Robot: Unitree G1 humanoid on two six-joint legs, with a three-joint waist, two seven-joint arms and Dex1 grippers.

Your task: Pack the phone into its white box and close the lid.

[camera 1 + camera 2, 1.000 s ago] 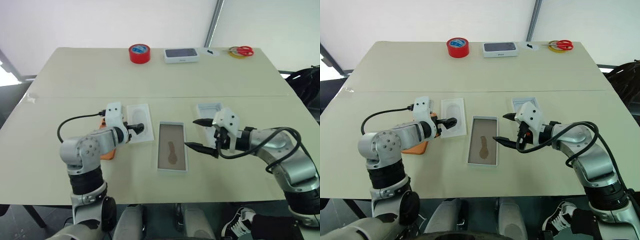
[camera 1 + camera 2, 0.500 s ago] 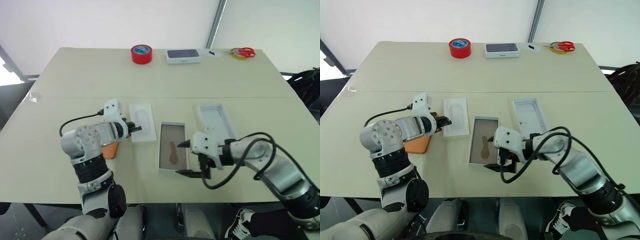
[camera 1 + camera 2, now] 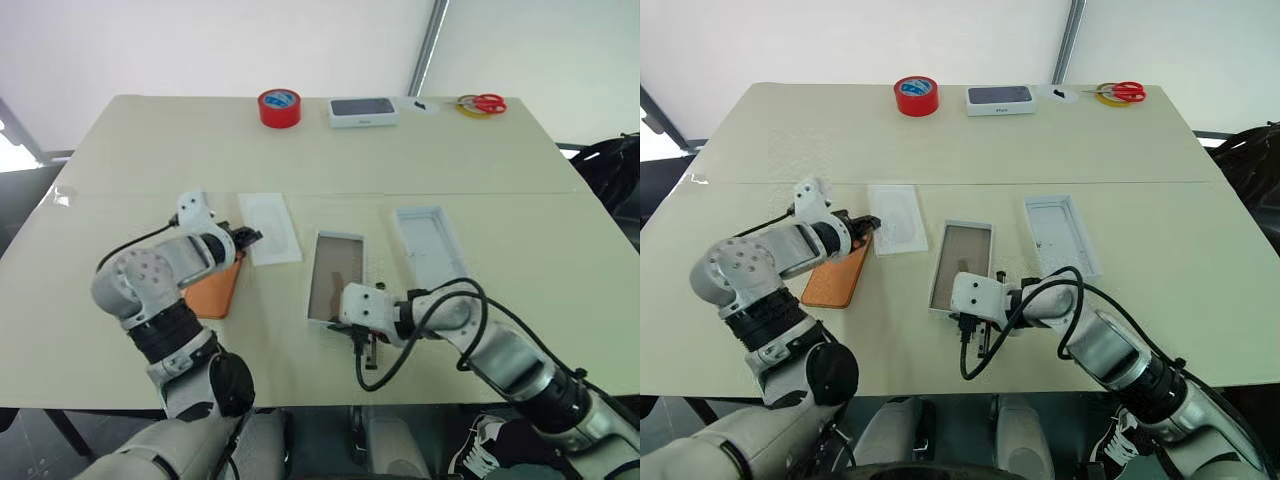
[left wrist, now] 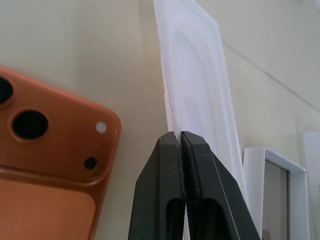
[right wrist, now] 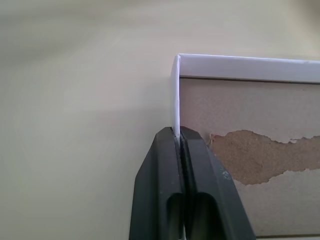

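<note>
In the left eye view, the white box lies at the table's middle, brown floor up. The lid lies just beside it at its 3 o'clock, plain inside up. A thin white insert lies at the box's 10 o'clock, and the phone rests face down at the insert's 7 o'clock. The left gripper reaches the insert's left edge. The right gripper sits at the box's near wall, about 6 o'clock. A red tape roll, a second white box and scissors lie along the far edge.

In the left wrist view, the left gripper's fingers are pinched on the insert's edge, the phone's camera corner beside them.

In the right wrist view, the right gripper's fingers are clamped on the white box's thin wall near a corner.
</note>
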